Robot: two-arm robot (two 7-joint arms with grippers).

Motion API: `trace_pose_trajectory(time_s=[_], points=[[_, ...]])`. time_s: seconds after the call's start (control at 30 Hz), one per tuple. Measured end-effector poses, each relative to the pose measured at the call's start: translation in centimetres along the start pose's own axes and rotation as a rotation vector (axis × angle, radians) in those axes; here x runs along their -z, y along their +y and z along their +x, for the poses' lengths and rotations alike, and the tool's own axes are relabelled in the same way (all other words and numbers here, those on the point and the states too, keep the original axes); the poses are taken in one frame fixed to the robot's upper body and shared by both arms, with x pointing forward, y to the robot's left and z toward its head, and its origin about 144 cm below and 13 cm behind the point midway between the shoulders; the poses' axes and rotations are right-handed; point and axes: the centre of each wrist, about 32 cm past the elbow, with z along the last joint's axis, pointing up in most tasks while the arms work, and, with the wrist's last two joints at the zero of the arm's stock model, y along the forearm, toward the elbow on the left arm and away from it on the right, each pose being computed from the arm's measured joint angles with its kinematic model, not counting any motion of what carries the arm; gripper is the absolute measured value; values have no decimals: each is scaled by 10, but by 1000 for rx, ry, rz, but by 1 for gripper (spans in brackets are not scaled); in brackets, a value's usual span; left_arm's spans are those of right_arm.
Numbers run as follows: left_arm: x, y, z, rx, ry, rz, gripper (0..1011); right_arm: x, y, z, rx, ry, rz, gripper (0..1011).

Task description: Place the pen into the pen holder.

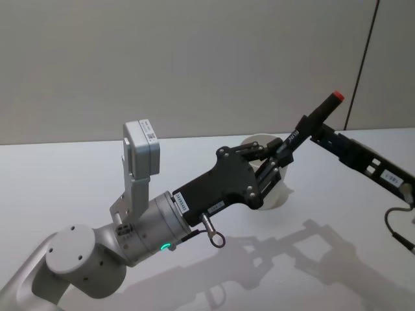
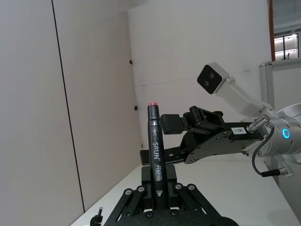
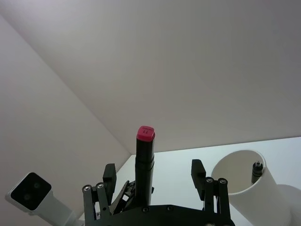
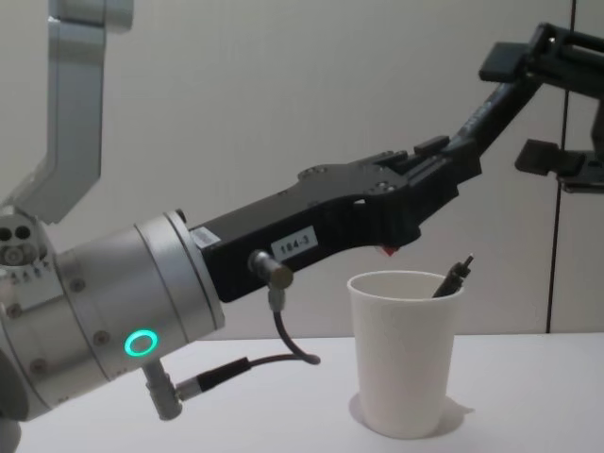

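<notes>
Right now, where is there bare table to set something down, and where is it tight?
Bare table lies left of the left arm and right of the pen holder. Crowded above the pen holder: the left hand grips the pen there, the right hand open around its upper end. A second pen leans inside.

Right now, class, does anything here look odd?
Yes: the white cup already holds another pen leaning on its rim, while the left tool grips a red-tipped pen between the open fingers of the right tool.
</notes>
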Motion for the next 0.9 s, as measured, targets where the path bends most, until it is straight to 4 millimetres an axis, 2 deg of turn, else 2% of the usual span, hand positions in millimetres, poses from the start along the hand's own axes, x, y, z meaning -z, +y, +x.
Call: trace_pose_trajectory(time_s=[0.9], points=[[0, 0, 0, 0, 0, 0, 176, 2, 12, -3, -28, 31, -13, 1000]])
